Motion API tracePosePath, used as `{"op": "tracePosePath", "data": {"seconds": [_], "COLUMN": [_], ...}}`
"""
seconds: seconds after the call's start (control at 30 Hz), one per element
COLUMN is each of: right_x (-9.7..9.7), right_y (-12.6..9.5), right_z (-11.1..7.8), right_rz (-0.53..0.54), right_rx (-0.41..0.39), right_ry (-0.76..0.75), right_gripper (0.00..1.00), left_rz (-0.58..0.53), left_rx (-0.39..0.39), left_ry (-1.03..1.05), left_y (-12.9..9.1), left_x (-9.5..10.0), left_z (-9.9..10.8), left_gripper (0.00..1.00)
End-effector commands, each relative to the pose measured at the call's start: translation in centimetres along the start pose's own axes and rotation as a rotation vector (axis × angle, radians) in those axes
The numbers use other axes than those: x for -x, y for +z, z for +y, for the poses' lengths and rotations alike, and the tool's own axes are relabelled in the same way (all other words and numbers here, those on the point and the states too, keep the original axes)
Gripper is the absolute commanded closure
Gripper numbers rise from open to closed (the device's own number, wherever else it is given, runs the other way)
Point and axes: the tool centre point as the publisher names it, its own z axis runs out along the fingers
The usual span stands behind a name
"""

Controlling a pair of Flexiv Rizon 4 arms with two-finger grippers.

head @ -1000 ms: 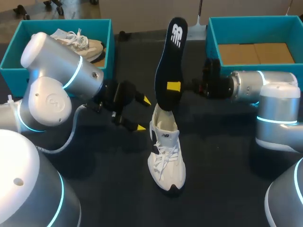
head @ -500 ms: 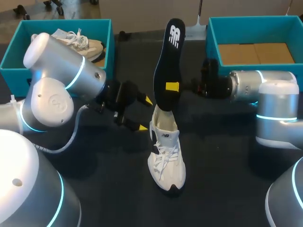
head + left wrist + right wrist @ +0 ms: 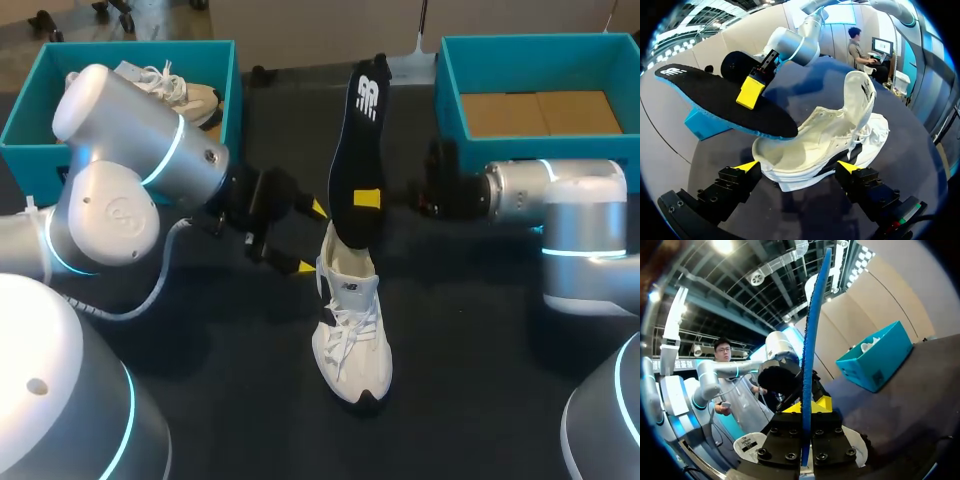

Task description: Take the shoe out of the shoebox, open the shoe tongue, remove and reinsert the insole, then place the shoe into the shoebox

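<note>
The shoe [image 3: 352, 320], a white laced sneaker of mesh-like fabric with a dark edge at its toe, stands on the dark table [image 3: 480, 340] in the lower middle of the head view. Its toe points toward the bottom edge, and it is outside both boxes. Its heel opening is partly covered by the insole [image 3: 362, 130], a long, thin foam piece. The insole is black on the face that shows, with a white mark near its upper end and a blue rim. It rises almost upright from just over the heel into the upper middle of the frame. Its lower end is in view over the heel opening, not yet inside the shoe.

The right gripper [image 3: 368, 199] pinches the insole low down. Only one yellow tip shows against the black face; the other is behind the foam. The left gripper [image 3: 311, 237] is spread, its fingers both on the left side of the shoe; whether they touch it is hard to make out.

The teal shoebox [image 3: 228, 110] at upper left, partly hidden by the left arm [image 3: 130, 170], holds a second pale shoe [image 3: 180, 95]. The other teal box [image 3: 450, 85] at upper right, cut off by the frame edge, shows brown cardboard [image 3: 540, 112] inside.
</note>
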Motion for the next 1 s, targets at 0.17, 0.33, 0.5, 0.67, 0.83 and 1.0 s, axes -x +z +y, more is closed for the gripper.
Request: {"op": "tracePosePath", "data": {"seconds": [0.17,0.33,0.5,0.67,0.83,1.0], "right_x": [0.8,1.2,1.2,1.2,0.9,0.7], "right_y": [0.5,0.4,0.2,0.1,0.7,1.2], "right_z": [-1.0,-1.8,-2.1,-2.0,-1.7,-1.6], "right_rz": [-0.008,-0.017,-0.023,-0.019,-0.012,-0.006], "right_rx": [-0.001,-0.003,-0.007,-0.007,-0.009,-0.018], "right_ry": [-0.011,-0.021,-0.016,-0.011,-0.013,-0.013], "right_gripper": [1.0,1.0,1.0,1.0,1.0,1.0], "left_rz": [0.001,-0.023,-0.031,-0.031,-0.031,-0.031], "left_rx": [0.012,0.027,0.021,0.021,0.021,0.021], "left_ry": [-0.002,-0.012,-0.03,-0.03,-0.03,-0.03], "left_y": [0.6,0.7,0.6,0.6,0.6,0.6], "left_x": [0.4,0.1,0.1,0.1,0.1,0.1], "left_z": [0.3,0.4,0.4,0.4,0.4,0.4], "left_gripper": [0.0,0.0,0.0,0.0,0.0,0.0]}}
